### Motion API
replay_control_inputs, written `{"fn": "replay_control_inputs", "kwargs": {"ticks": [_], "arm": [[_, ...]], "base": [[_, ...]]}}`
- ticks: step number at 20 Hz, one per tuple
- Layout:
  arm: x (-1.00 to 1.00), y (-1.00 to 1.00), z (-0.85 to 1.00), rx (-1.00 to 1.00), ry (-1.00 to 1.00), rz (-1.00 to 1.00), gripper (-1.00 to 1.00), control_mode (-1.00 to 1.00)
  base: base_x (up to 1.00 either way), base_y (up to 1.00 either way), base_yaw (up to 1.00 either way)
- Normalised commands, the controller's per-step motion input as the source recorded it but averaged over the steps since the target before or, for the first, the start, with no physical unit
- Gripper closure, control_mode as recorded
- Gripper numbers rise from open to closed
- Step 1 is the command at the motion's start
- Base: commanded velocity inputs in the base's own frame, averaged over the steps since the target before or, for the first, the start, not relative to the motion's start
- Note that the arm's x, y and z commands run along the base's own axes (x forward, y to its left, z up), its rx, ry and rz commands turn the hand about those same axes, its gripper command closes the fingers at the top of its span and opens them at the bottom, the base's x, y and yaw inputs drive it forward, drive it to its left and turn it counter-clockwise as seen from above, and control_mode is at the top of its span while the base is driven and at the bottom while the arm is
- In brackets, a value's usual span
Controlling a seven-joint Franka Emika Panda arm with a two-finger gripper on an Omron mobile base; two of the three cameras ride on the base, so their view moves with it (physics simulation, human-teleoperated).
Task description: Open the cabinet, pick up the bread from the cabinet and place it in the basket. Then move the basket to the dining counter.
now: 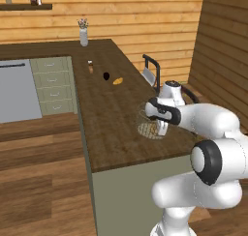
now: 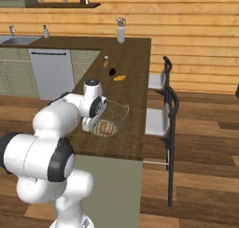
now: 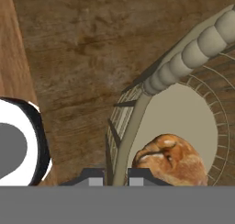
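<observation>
Hand view revealed golden-brown round bread roll (image 3: 170, 159) on pale disc bottom of grey wire-mesh basket (image 3: 193, 48). Bent white arm reached down; dark two-finger gripper (image 3: 115, 176) clamped tight on basket's rim wall. Sat near dark brown wood-grain dining counter's (image 1: 109, 109) front edge, toward the stool-side edge.

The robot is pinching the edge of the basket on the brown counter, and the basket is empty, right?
Not quite. The basket is not empty: the bread lies inside it, as the hand view shows. The rest is right: the gripper is shut on the basket's rim, and the basket sits on the dining counter.
</observation>
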Motion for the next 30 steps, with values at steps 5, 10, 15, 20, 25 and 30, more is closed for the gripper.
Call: {"fn": "replay_control_inputs", "kwargs": {"ticks": [5,10,15,20,25,30], "arm": [[0.37,0.15,-0.53,-0.02,0.03,0.08,1.00,-1.00],[-0.01,0.19,-0.02,-0.01,0.00,0.04,-1.00,-1.00],[-0.22,0.09,1.00,-0.01,0.00,0.00,-1.00,-1.00],[-0.64,0.41,0.96,-0.09,-0.06,0.02,-1.00,-1.00],[-0.91,0.67,0.57,-0.18,-0.14,0.07,-1.00,-1.00],[-0.75,0.55,0.03,-0.19,-0.14,0.05,-1.00,-1.00]], "base": [[0.00,0.00,0.00],[0.00,0.00,0.00],[0.00,0.00,0.00],[0.00,0.00,0.00],[0.00,0.00,0.00],[0.00,0.00,0.00]]}}
